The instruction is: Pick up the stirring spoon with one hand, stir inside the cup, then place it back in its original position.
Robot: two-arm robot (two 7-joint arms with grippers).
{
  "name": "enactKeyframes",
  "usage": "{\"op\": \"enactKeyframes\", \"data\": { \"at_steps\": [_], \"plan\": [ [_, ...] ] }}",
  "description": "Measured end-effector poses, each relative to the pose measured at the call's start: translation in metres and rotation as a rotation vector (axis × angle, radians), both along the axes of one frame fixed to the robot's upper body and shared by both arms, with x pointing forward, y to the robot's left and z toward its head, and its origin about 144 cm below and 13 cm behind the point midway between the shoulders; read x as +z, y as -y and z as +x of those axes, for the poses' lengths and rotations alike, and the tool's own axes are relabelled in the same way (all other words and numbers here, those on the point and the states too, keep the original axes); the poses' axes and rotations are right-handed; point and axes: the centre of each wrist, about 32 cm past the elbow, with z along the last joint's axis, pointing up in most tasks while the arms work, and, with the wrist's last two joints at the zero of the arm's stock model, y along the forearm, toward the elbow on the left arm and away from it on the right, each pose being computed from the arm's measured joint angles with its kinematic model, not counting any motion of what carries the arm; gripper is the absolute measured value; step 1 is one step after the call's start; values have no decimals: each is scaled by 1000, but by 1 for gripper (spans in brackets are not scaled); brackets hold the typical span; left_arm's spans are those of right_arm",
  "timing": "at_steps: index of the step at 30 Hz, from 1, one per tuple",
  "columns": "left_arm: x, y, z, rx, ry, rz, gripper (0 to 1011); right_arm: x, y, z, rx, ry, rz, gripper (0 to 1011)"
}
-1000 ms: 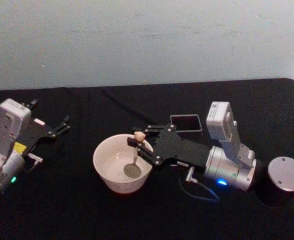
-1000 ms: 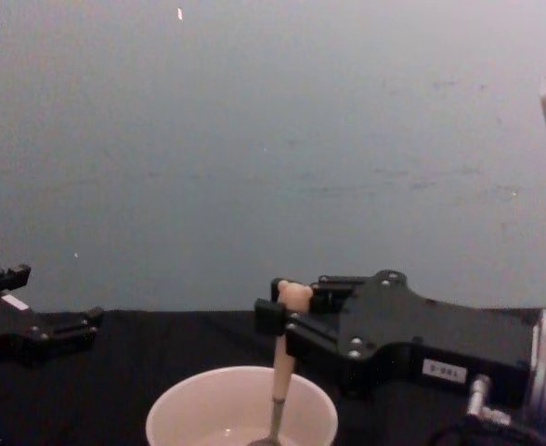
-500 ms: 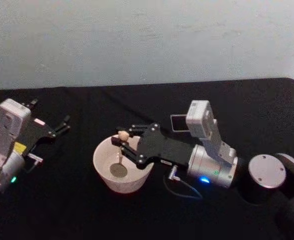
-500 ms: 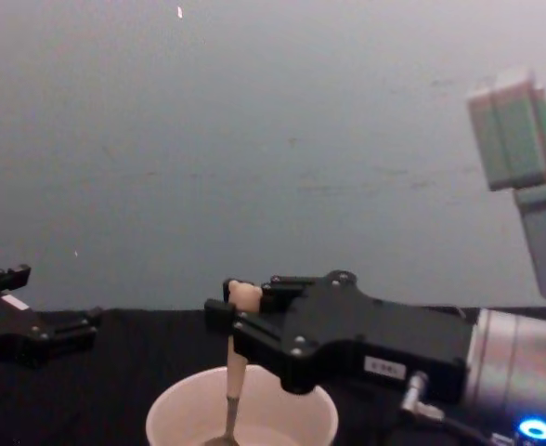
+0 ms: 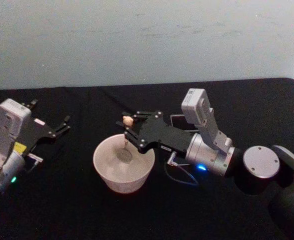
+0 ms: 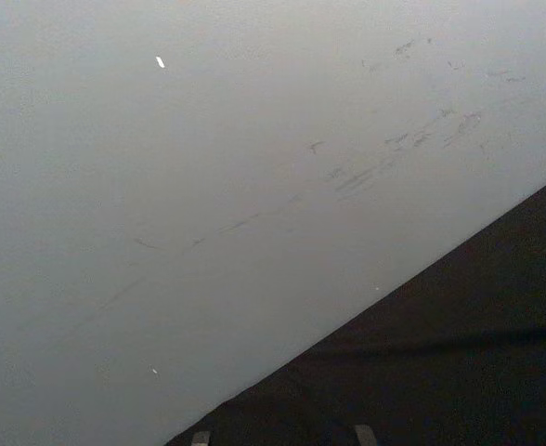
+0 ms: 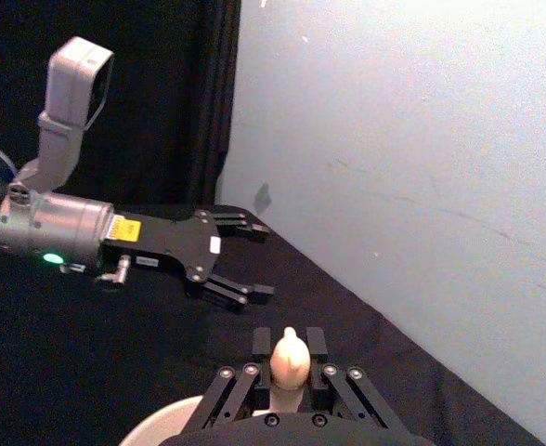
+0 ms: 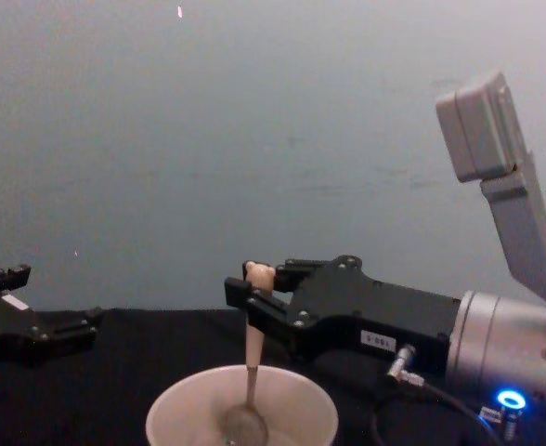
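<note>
The cream-white cup (image 5: 121,181) stands on the black table in front of me, also low in the chest view (image 8: 175,416). My right gripper (image 5: 128,128) hangs over the cup's far rim, shut on the stirring spoon (image 5: 124,142) just under its bear head. The spoon (image 8: 252,351) stands nearly upright, its shiny bowl down inside the cup. In the right wrist view the bear head (image 7: 289,359) pokes up between the fingers of the right gripper (image 7: 289,347). My left gripper (image 5: 50,114) rests open at the table's left, away from the cup (image 7: 154,425).
A dark grey square-mouthed holder (image 5: 177,119) stands behind the right gripper, partly covered by the arm. A thin cable (image 5: 183,179) loops off the right wrist onto the black cloth. The pale wall runs close behind the table's far edge.
My right gripper carried the spoon from the cup's right side leftward, then toward the far side. The spoon's bowl swept round inside the cup. The left arm stayed put.
</note>
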Motion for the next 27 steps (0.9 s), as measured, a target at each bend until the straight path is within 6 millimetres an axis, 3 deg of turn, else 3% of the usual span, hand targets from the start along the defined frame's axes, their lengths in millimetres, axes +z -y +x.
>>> {"op": "enactKeyframes", "data": {
  "at_steps": [17, 27],
  "plan": [
    [0, 0, 0, 0, 0, 0, 1001, -2, 15, -1, -38, -8, -16, 214],
    [0, 0, 0, 0, 0, 0, 1001, 0, 33, -18, -15, -29, -5, 214]
  ]
}}
